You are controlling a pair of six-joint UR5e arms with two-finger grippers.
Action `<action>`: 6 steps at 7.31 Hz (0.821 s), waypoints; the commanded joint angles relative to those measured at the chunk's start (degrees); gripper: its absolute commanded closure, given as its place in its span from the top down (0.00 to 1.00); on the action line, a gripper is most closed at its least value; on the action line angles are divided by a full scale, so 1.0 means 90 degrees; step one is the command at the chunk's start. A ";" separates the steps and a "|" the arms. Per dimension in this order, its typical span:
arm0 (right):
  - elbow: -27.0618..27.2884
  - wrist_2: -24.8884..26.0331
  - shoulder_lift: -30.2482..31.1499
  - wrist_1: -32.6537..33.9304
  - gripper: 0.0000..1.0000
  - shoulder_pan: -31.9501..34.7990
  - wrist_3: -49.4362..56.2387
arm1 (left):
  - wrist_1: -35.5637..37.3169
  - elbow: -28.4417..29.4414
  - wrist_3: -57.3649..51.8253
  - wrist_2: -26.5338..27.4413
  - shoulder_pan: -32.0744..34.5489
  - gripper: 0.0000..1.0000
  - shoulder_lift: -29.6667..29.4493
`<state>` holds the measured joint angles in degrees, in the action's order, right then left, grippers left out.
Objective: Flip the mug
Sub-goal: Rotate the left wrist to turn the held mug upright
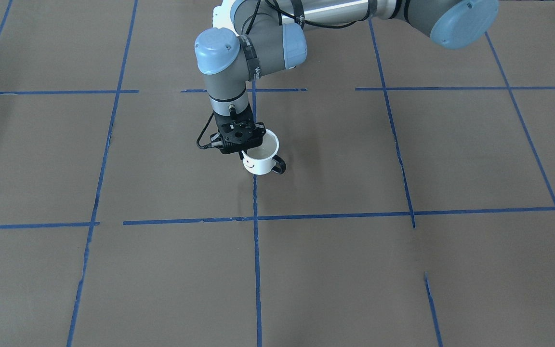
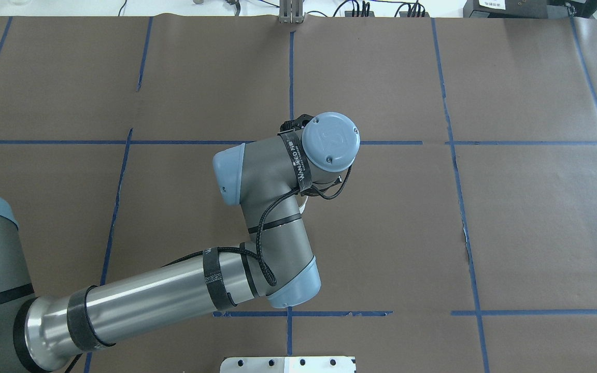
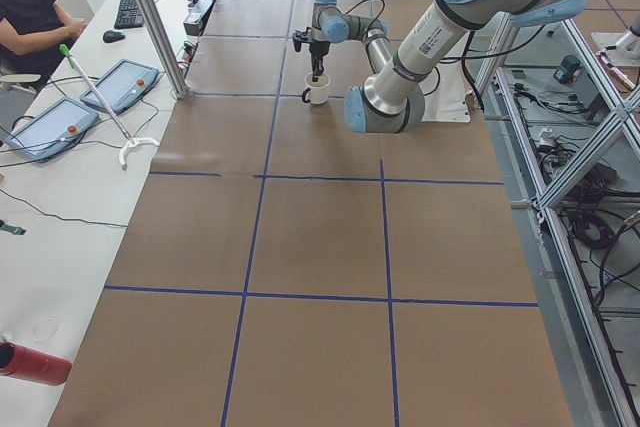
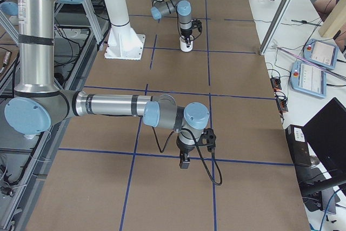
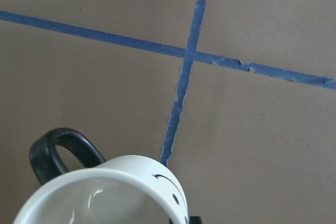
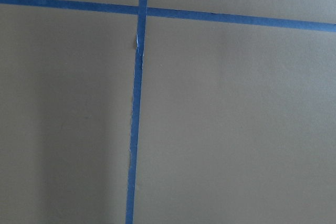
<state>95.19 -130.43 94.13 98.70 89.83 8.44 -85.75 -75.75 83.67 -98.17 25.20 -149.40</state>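
Note:
The white mug (image 1: 260,161) stands upright with its mouth up, black handle (image 1: 279,166) toward the view's right and the smiley face on its near side. It is at or just above the brown table. My left gripper (image 1: 246,152) points straight down and is shut on the mug's rim. In the left wrist view the mug's rim (image 5: 113,182), handle and smiley fill the bottom. The mug also shows in the exterior left view (image 3: 317,93) and the exterior right view (image 4: 186,45). My right gripper (image 4: 184,162) hangs low over the table, far from the mug; I cannot tell its state.
Brown paper with a blue tape grid (image 1: 256,218) covers the table. The left arm's wrist (image 2: 278,248) hides the mug from overhead. A white pedestal (image 4: 121,36) stands by the table. Tablets (image 3: 120,85) and a seated person lie beyond the far edge.

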 commanded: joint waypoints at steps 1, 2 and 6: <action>0.0000 0.0000 0.0000 0.0000 1.00 0.0000 0.0000 | -0.0004 0.0018 0.0000 -0.0001 -0.0046 0.00 -0.0001; 0.0000 0.0000 0.0010 0.0000 1.00 0.0000 0.0000 | -0.0004 0.0018 0.0000 -0.0001 -0.0056 0.00 -0.0001; 0.0000 0.0000 0.0000 0.0000 1.00 0.0000 0.0000 | 0.0006 -0.0021 0.0000 0.0048 -0.0056 1.00 -0.0021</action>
<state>95.18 -130.43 94.13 98.70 89.82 8.44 -85.70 -75.70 83.67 -97.97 24.70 -149.54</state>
